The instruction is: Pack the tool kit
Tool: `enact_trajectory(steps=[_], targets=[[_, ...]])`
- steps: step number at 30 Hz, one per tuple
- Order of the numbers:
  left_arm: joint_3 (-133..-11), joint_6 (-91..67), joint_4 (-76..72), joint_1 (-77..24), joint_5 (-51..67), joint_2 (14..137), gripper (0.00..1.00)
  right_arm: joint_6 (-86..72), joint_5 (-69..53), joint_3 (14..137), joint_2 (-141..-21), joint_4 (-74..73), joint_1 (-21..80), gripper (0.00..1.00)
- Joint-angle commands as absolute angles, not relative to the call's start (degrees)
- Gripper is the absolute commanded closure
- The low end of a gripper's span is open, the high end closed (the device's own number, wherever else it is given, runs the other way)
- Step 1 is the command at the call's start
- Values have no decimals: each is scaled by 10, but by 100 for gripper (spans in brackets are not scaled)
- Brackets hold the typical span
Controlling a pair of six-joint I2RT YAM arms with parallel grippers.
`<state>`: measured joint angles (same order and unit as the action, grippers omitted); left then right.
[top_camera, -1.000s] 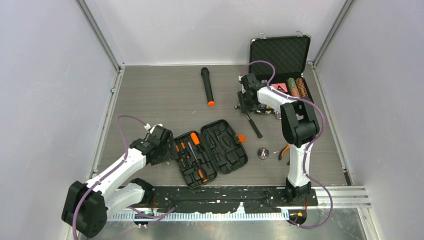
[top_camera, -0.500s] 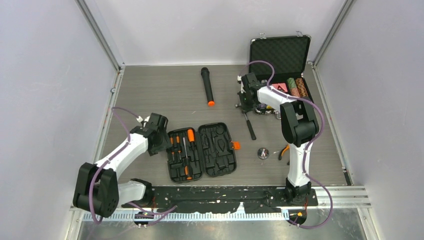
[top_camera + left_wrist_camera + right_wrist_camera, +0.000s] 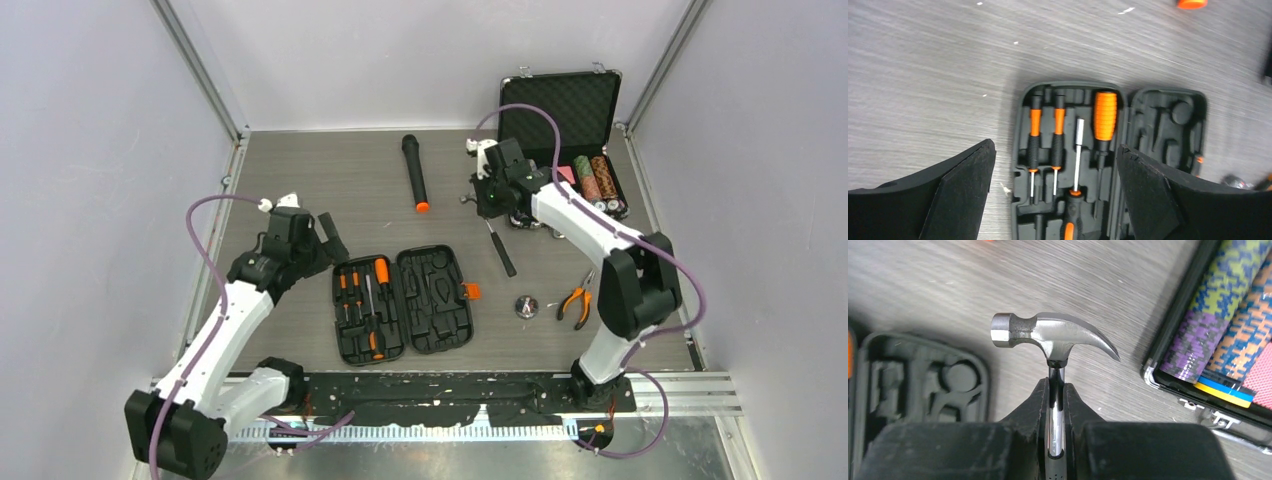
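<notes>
Tool kit wide open, flat on the grey wood-grain desk, middle of the near side. It's a black ribbed plastic clamshell with rounded corners and one orange latch on its right edge. Left half carries four screwdrivers: two slim orange-and-black ones, one bare steel shaft on a black-orange grip, one fat ribbed orange handle. Right half shows moulded black recesses.

Far right corner, one poker chip case: metal-edged, egg-crate foam in the upright lid, chequered chip stacks lying in rows. One black microphone with an orange end lies at the far middle.

Right claw is clamped tight on the hammer, gripping the chrome shaft just under the polished steel head, between the two cases. The black grip points toward the near edge. Left claw gapes wide, nothing in it, at the kit's far-left corner.

One pair of orange-handled pliers lies right of the kit, one small round metal piece between them.
</notes>
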<state>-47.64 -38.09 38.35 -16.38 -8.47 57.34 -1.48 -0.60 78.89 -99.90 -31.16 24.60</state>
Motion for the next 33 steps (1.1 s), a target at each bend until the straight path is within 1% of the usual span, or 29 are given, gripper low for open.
enact_trajectory(steps=[1, 4, 10, 16, 21, 25, 29, 33], targets=[[-496, -346, 356, -162, 15, 541, 6, 58, -18, 780, -917, -284, 316, 94], [-485, -343, 330, -162, 96, 524, 3, 94, -15, 771, -887, -283, 365, 94], [-437, -388, 223, -162, 252, 498, 2, 161, -48, 749, -829, -268, 471, 94], [-384, -459, 92, -162, 387, 504, 2, 202, -71, 752, -811, -281, 532, 94], [-371, -488, 36, -170, 451, 524, 5, 214, -75, 746, -807, -282, 563, 94], [-362, -489, 19, -182, 458, 536, 14, 219, -77, 746, -809, -282, 574, 94], [-355, -490, 14, -187, 461, 556, 33, 222, -83, 747, -810, -280, 580, 94], [-355, -500, 3, -205, 466, 569, 47, 225, -88, 747, -810, -277, 582, 94]])
